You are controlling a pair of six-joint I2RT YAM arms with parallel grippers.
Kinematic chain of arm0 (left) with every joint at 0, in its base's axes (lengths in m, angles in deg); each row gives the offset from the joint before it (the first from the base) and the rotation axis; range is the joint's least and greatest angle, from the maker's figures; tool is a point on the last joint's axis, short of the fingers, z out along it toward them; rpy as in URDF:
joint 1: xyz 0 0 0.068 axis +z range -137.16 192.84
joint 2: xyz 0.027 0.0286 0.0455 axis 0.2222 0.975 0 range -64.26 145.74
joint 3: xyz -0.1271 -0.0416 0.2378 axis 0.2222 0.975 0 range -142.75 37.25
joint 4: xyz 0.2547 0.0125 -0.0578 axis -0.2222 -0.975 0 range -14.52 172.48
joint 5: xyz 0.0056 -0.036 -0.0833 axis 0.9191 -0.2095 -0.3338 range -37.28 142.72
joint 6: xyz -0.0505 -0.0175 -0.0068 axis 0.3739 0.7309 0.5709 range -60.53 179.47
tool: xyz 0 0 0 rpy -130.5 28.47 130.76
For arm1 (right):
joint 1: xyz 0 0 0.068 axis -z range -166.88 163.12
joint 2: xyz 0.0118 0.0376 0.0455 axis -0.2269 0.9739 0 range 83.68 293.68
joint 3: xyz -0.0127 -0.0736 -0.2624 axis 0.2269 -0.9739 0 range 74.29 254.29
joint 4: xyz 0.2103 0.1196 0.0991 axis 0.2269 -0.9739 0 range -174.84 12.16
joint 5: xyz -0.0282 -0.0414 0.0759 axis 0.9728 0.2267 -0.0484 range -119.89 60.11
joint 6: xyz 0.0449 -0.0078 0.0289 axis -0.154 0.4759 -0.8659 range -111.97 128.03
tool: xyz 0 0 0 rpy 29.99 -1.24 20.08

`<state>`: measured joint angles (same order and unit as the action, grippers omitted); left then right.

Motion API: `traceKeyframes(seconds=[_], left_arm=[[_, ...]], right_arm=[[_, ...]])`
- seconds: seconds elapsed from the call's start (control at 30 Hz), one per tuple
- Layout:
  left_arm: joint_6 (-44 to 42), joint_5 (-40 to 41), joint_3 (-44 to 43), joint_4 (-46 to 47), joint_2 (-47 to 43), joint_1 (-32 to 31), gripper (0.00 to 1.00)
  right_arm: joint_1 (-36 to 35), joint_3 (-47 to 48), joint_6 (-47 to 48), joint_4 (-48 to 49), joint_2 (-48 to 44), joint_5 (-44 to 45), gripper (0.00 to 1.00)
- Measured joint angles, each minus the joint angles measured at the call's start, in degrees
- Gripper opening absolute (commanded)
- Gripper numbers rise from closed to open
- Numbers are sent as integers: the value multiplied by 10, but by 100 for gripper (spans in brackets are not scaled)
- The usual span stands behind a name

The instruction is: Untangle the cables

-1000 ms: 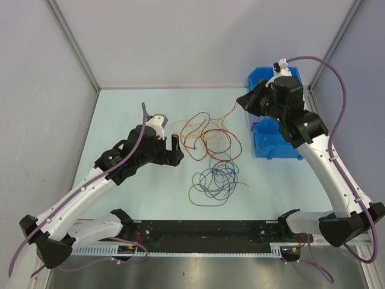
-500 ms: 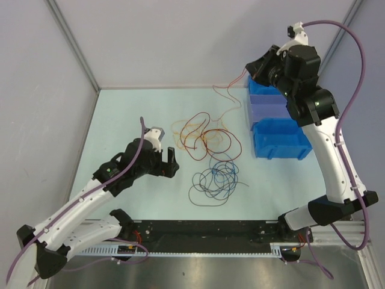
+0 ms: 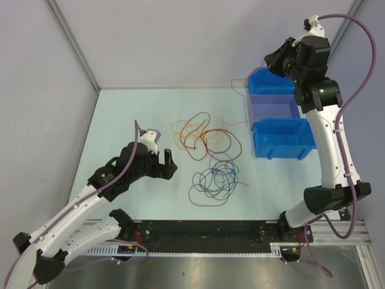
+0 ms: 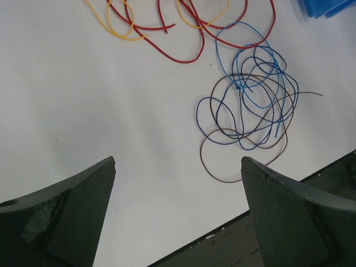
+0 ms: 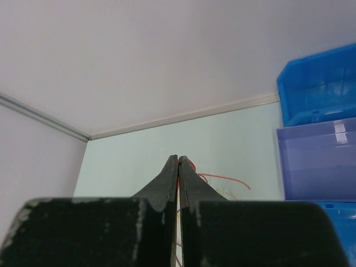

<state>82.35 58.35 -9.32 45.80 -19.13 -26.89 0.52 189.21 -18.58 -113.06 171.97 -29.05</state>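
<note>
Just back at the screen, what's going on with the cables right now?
The right end effector is raised high near the back wall, by the blue bins. It is shut and seems to pinch one thin orange-red wire that trails back toward the red and orange loops on the table. The left end effector hovers open and empty beside the blue and dark tangle, touching nothing. Both bunches are a jumble, so the untangling is not yet done.
</note>
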Motion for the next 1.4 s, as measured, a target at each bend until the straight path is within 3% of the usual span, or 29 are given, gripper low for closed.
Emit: traceKeyframes(seconds=[0.77, 1.13, 1.4], left_arm=[[6, 33, 1, 4, 8, 0, 100], [21, 92, 2, -20, 28, 0, 100], [33, 97, 2, -47, -25, -2, 100]], right_arm=[[167, 10, 11, 45, 38, -74, 0], [201, -37, 28, 83, 42, -77, 0], [209, -65, 43, 101, 83, -76, 0]])
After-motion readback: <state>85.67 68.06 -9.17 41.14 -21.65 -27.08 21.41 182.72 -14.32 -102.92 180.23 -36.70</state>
